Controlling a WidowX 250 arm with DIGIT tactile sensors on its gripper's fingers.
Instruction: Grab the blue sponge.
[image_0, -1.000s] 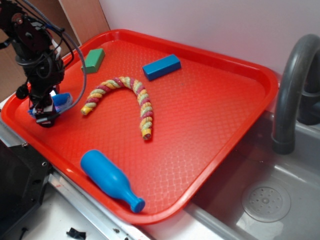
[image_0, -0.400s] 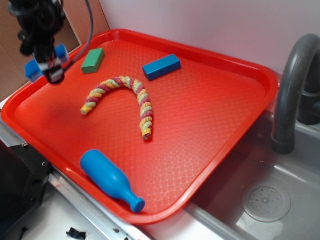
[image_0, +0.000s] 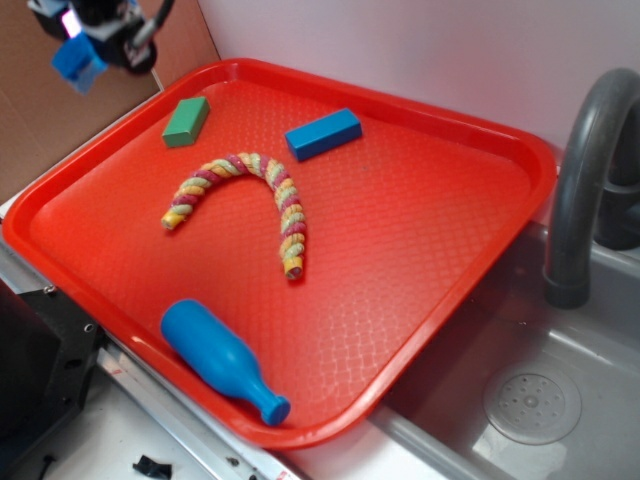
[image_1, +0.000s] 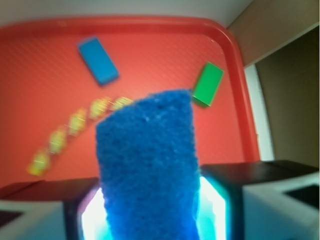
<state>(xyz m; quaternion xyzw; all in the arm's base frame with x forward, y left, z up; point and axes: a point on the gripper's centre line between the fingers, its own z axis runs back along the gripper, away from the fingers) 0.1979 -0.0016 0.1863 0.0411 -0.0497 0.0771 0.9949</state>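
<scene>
1. High above the red tray's (image_0: 430, 290) far left corner, the gripper (image_0: 100, 35) sits at the top left edge of the exterior view, only its lower part in frame.
2. Its jaws are clamped on the blue sponge (image_0: 78, 62), which hangs clear of the tray, touching nothing below.
3. From the wrist view, the blue sponge (image_1: 147, 170) fills the middle of the frame, standing up between the two black fingers (image_1: 227, 192), with the gripper (image_1: 150, 210) pressed against both its sides and the tray (image_1: 150, 40) blurred far beneath.
4. On the tray, a green block (image_0: 186, 121) lies nearest the corner under the gripper.
5. A solid blue block (image_0: 323, 133) rests to the right of the green block, well apart from it.
6. A twisted rope toy (image_0: 255, 200), striped red, yellow and green, curves in an arch near the tray's middle, in front of both blocks.
7. A blue bottle-shaped toy (image_0: 220, 360) lies on its side by the tray's near edge.
8. Right of the tray, a grey faucet (image_0: 590, 170) rises over a grey sink (image_0: 530, 400).
</scene>
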